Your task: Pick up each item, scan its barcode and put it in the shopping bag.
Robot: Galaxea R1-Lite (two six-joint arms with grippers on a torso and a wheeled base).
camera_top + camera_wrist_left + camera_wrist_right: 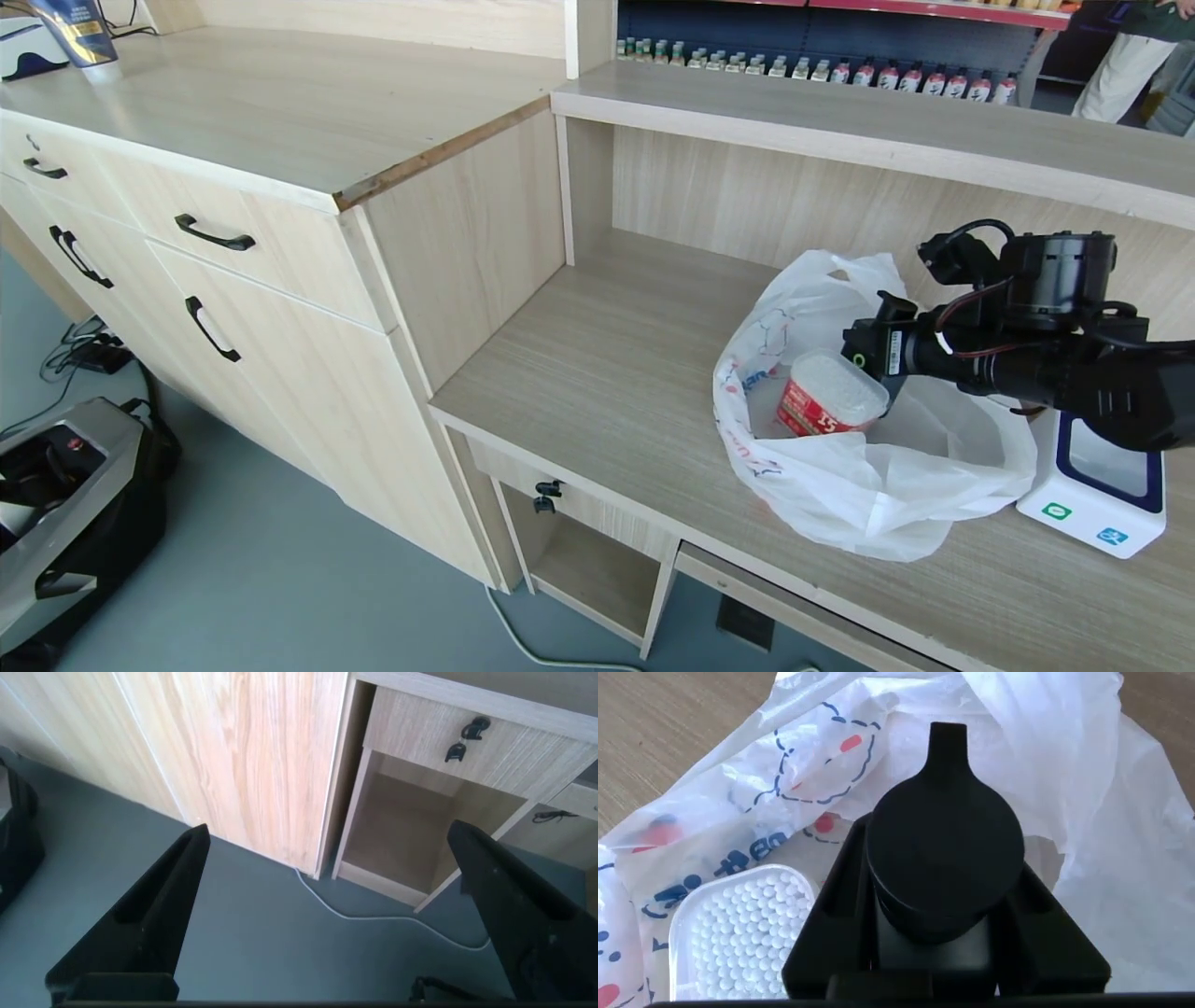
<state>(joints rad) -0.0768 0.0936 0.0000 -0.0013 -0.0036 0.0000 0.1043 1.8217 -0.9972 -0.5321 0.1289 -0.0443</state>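
while the right claw [864, 362] hangs over the shopping bag [868, 504], red tub [822, 401] inside just beside it, grip state unclear

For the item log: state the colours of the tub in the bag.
The tub has red sides and a white beaded top; best in the head view.
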